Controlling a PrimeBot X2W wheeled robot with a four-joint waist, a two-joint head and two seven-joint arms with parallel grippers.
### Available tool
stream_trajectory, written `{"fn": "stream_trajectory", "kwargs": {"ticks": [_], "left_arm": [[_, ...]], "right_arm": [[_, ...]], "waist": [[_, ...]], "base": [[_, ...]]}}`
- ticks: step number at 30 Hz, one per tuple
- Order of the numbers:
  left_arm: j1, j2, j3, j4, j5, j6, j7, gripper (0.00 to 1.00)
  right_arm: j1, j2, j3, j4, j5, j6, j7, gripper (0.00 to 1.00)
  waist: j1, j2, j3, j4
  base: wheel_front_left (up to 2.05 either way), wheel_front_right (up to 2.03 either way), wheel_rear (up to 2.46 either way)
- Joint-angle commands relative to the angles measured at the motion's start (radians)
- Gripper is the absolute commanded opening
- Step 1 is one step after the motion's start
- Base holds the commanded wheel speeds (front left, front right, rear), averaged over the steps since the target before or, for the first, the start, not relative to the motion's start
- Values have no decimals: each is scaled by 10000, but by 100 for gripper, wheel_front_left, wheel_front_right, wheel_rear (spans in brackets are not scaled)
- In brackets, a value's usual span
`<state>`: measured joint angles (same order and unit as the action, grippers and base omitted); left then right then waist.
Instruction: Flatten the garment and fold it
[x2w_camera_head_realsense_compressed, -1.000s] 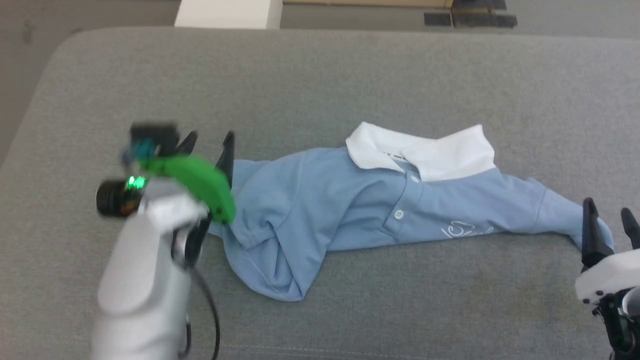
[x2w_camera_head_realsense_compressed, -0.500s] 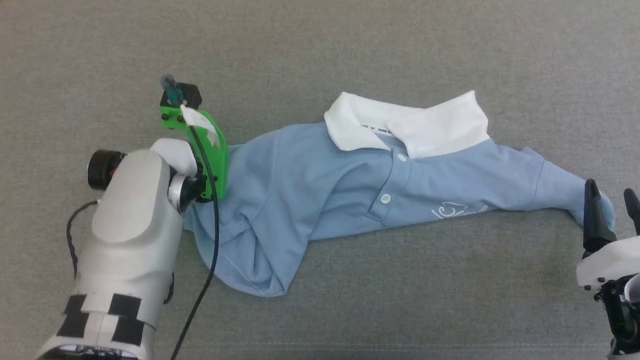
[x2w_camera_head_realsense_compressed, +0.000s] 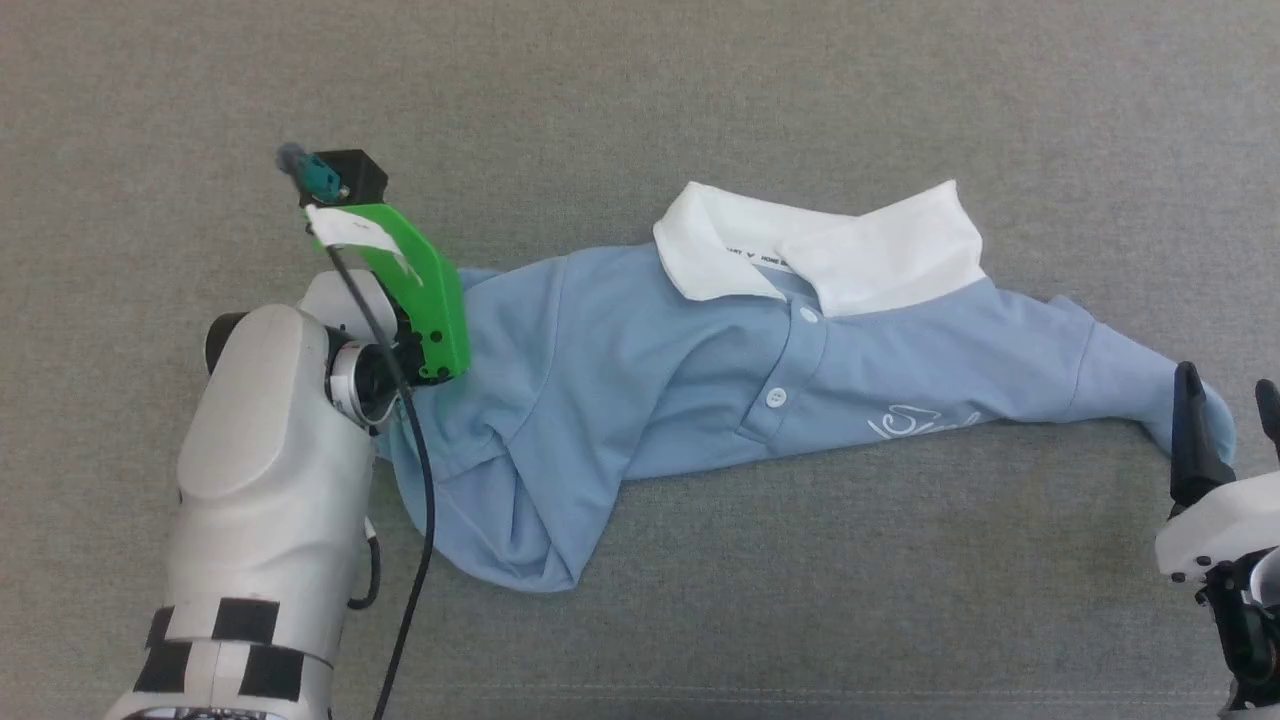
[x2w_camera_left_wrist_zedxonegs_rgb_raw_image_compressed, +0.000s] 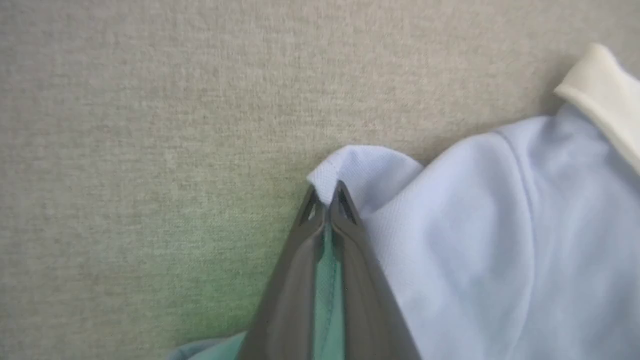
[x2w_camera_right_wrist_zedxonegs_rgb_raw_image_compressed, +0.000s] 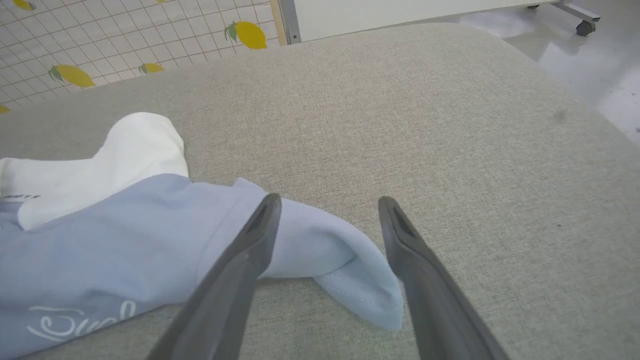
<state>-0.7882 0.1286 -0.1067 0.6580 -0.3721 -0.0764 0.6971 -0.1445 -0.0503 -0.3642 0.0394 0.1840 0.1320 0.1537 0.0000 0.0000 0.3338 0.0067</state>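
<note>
The garment (x2w_camera_head_realsense_compressed: 700, 370) is seen spread lengthwise and rumpled on a grey padded surface (x2w_camera_head_realsense_compressed: 700, 90), with its white collar (x2w_camera_head_realsense_compressed: 830, 250) turned toward the far side and the body bunched up below the placket.

The left forearm (x2w_camera_head_realsense_compressed: 265, 470) is raised from the near edge and bent inward, so that the wrist, with its green bracket (x2w_camera_head_realsense_compressed: 425, 290) and black cable (x2w_camera_head_realsense_compressed: 415, 520), is held over the sleeve end well to the left of the collar. In the left wrist view the left gripper (x2w_camera_left_wrist_zedxonegs_rgb_raw_image_compressed: 327, 192) is pointed down at the surface. Its two fingers are pressed together, and a small fold of the sleeve hem is pinched between the tips.

The right gripper (x2w_camera_head_realsense_compressed: 1228, 380) is held low at the sleeve end well to the right of the collar and nearer the robot, with the fingers pointed away from the robot. In the right wrist view its fingers (x2w_camera_right_wrist_zedxonegs_rgb_raw_image_compressed: 250, 250) are spread wide and nothing is gripped. The tip of the sleeve lies between them on the surface, and whether either finger touches the cloth cannot be told.
</note>
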Motion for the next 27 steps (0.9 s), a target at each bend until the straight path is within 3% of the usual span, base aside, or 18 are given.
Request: {"fn": "stream_trajectory", "kwargs": {"ticks": [1, 5, 9, 16, 20, 27], "left_arm": [[182, -91, 186, -228, -246, 52, -302, 0], [435, -72, 682, -1183, -625, 122, -1079, 0], [962, -97, 875, -2208, -817, 192, -1360, 0], [1732, -283, 775, -3709, -931, 352, -1478, 0], [1951, -335, 695, -4202, -954, 432, -1472, 0], [2050, -362, 600, -4537, -1019, 501, -1415, 0]], "right_arm": [[-62, 1, -26, -121, -226, -13, 152, 100], [84, -116, 1, -403, -828, -13, 1419, 100], [-12, -491, -73, -610, -1178, -13, 3653, 100], [-440, -1605, 72, -609, -1358, -13, 6776, 100], [-693, -2031, 479, -483, -1160, -13, 7137, 100], [-884, -2132, 1139, 63, -1000, -13, 7407, 100]], "waist": [[0, 0, -167, 63], [0, 0, -349, 88], [0, 0, -361, 112], [0, 0, 31, 355], [0, 0, 313, 448], [0, 0, 659, 573]], "base": [[0, 0, 0], [0, 0, 0], [0, 0, 0], [0, 0, 0], [0, 0, 0], [0, 0, 0]]}}
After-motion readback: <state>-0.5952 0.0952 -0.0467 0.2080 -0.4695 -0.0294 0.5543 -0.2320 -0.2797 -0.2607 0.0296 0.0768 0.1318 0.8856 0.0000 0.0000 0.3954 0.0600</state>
